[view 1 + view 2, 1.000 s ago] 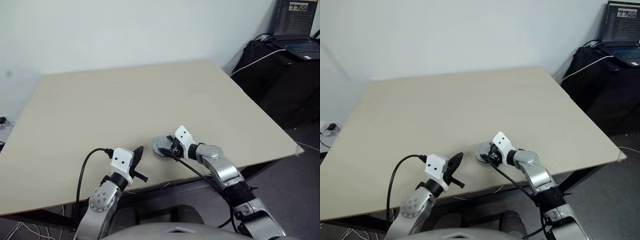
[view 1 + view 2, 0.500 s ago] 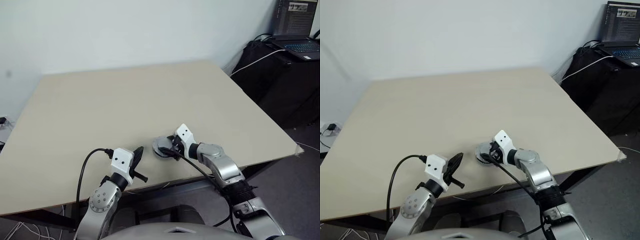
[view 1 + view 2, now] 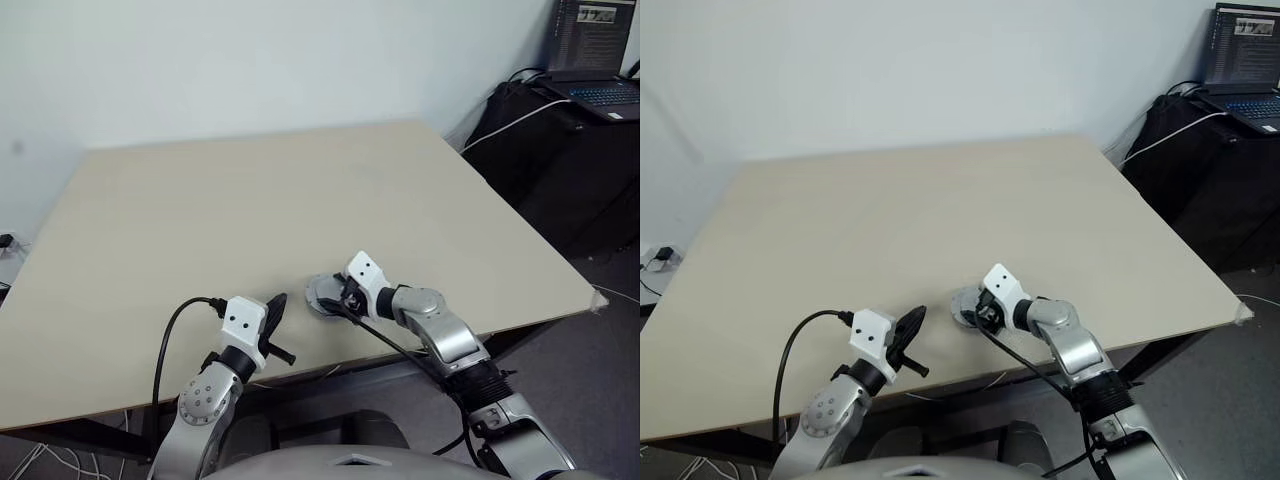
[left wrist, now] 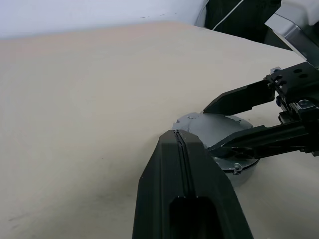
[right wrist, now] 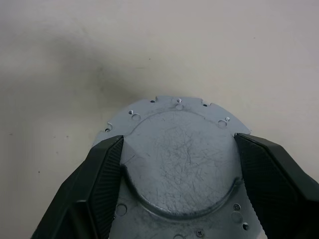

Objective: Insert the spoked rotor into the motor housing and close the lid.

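A round grey metal disc with a raised centre and a holed flange, the lid (image 5: 179, 164), sits on the motor housing near the table's front edge. My right gripper (image 5: 179, 142) straddles the raised centre, and both fingertips press against its rim from opposite sides. The left wrist view shows that pair of black fingers (image 4: 239, 99) lying over the lid (image 4: 209, 127). My left gripper (image 3: 277, 305) hovers just left of the lid (image 3: 318, 293), shut and empty, its fingers (image 4: 182, 164) pressed together. The spoked rotor is hidden.
The beige table stretches wide and bare behind the lid. To the right, beyond the table's edge, a dark stand (image 3: 560, 150) carries a laptop (image 3: 600, 90) and a white cable (image 3: 510, 120).
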